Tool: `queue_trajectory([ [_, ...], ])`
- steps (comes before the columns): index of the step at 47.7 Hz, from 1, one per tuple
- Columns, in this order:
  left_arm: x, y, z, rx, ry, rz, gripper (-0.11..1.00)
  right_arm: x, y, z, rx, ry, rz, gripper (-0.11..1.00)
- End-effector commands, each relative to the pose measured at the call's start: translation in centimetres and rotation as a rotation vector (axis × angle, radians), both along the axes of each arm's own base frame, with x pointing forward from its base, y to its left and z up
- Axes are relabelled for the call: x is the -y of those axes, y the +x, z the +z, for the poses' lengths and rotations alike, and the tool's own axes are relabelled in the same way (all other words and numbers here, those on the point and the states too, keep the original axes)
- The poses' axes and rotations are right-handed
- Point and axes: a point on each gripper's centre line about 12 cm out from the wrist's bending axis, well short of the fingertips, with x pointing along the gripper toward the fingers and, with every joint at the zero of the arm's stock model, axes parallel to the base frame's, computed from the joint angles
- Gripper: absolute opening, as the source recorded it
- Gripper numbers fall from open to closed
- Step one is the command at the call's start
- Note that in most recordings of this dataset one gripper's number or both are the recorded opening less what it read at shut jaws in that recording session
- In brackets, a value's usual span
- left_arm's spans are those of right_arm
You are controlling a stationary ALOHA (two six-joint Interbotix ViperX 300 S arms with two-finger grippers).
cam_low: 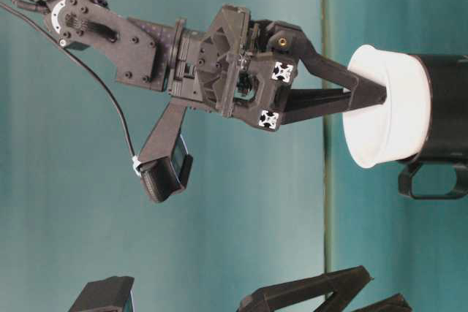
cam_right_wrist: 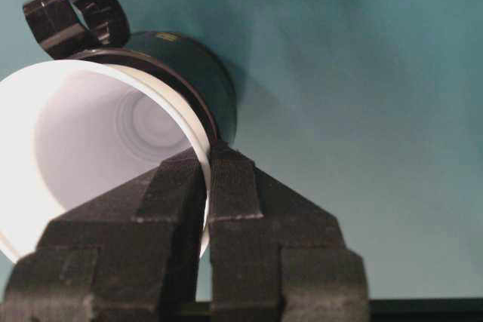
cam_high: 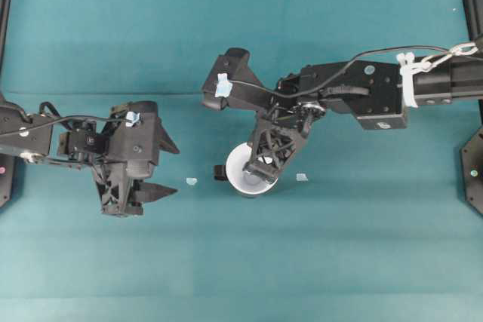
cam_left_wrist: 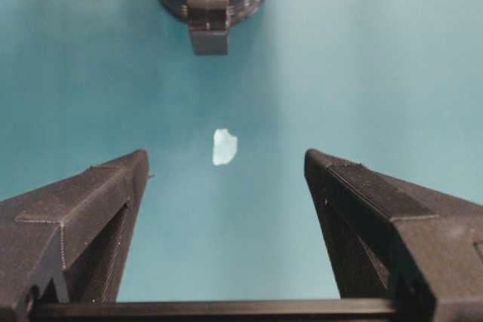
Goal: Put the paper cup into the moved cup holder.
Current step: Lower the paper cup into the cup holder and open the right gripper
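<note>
The right gripper [cam_right_wrist: 205, 179] pinches the rim of the paper cup [cam_right_wrist: 90, 141], one finger inside and one outside. The cup sits inside the black cup holder [cam_right_wrist: 192, 65] on the table [cam_high: 339, 246]. The left gripper [cam_left_wrist: 226, 216] stands spread wide, holding nothing, well apart.

Paper cup [cam_high: 243, 169] seated in cup holder [cam_right_wrist: 192, 65] mid-counter [cam_high: 339, 246], right pincer [cam_high: 266, 175] on its rim; left pincer [cam_high: 155, 171] well apart leftward, paper scrap [cam_high: 192, 182] lying between.
</note>
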Motion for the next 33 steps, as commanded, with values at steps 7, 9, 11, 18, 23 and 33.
queue_trajectory([
  [7,0.06,0.45,0.71,0.028,0.000,-0.003,0.83,-0.28,0.40,0.72,0.041,0.010,-0.006,-0.03],
  [9,0.11,0.44,0.71,0.028,0.000,-0.004,0.83,-0.29,0.44,0.67,0.043,0.012,-0.007,-0.02],
  [11,0.06,0.45,0.71,0.028,0.000,-0.003,0.83,-0.30,0.46,0.68,0.044,0.013,-0.008,0.00],
  [18,0.11,0.44,0.71,0.028,0.000,-0.004,0.83,-0.30,0.45,0.74,0.046,0.012,-0.008,0.08],
  [23,0.06,0.45,0.71,0.028,0.000,-0.003,0.83,-0.37,0.41,0.86,0.046,0.013,-0.006,0.22],
  [33,0.11,0.44,0.71,0.028,0.000,-0.004,0.83,-0.44,0.34,1.37,0.056,0.012,-0.006,0.67],
])
